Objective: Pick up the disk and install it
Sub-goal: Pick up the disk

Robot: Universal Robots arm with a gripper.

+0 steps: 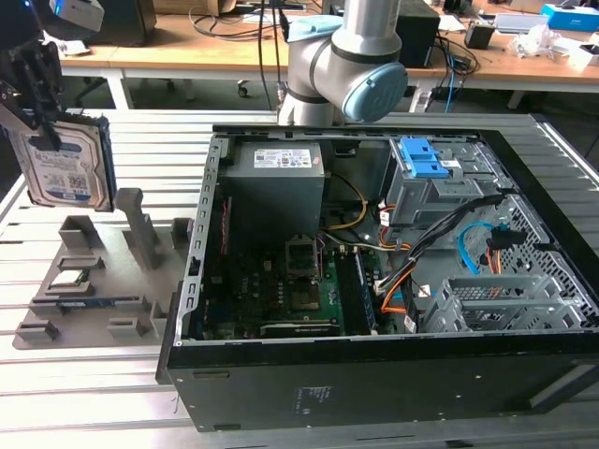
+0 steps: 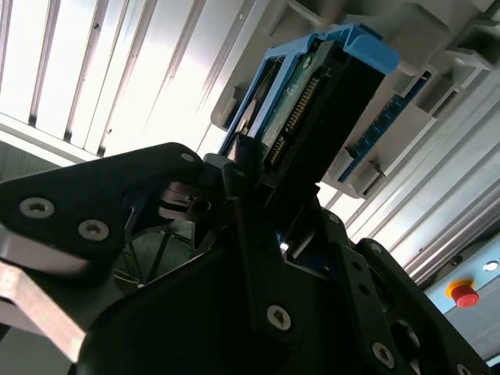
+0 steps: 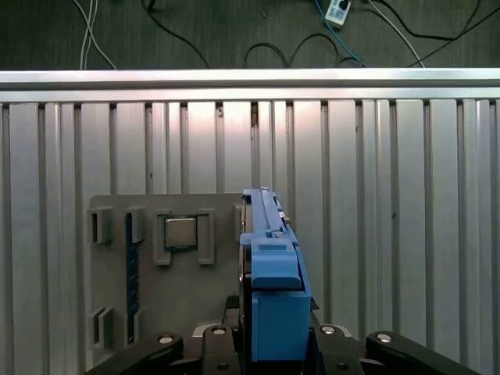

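While gripper point(image 1: 44, 123) clamps it upright, disk point(image 1: 67, 173) hangs above grey tray point(image 1: 110, 281).

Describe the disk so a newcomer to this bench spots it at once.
Start at the open computer case on the slatted table, then look to the exterior view's left, above the grey tray. There the gripper holds the disk upright in the air. It is a silver slab with a white-and-blue label in a blue frame, unlike the bare blue caddy inside the case.
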